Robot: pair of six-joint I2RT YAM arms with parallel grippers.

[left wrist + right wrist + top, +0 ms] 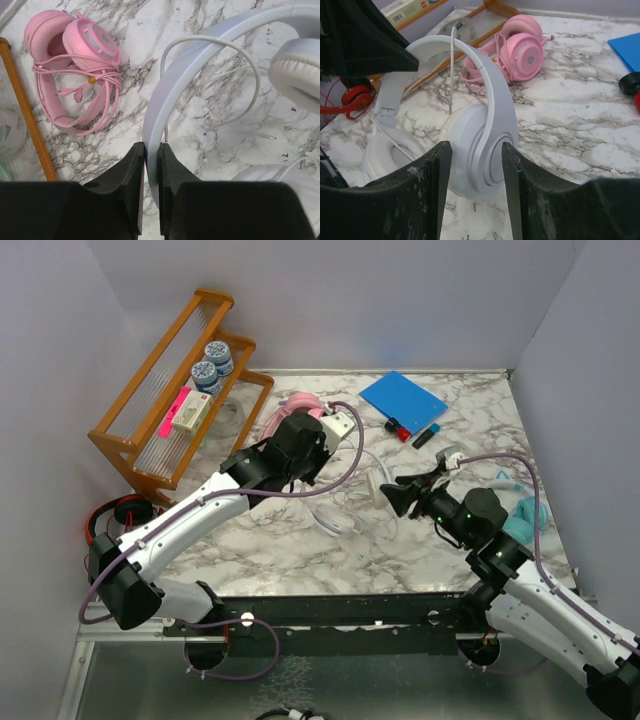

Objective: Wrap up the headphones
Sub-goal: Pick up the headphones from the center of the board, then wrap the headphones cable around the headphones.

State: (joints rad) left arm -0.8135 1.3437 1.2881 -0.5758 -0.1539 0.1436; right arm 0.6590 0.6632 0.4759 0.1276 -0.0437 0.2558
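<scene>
The white headphones (480,167) are held up in the air over the middle of the bench (400,562), between my two arms, not lying flat. Their headband (154,112) arches from my left side over to my right, so the long axis runs across me, the crown to my left pincer and an ear cup to my right.

My left pincer (151,150) is pressed together on the rim of that band, pinching it edge-on near its crown. My right pincer (476,150) stands spread around the ear cup at one end, a finger on either flank. Whether those fingers press the cup or only straddle it, I cannot tell.

The white cable (256,85) is what matters next. It hangs loose, crossing over the crown of the band and looping down to the bench inside the arch, nearer the band's middle than my right fingers. I judge the left hold should anchor the band while the right arm, which seems nearest to being free, goes up and inward for the cable.

Farther out, the pink headphones (75,60) lie by the wooden rack (180,390) with their cord wound round them. The teal pair (525,518) lies beside my right arm.
</scene>
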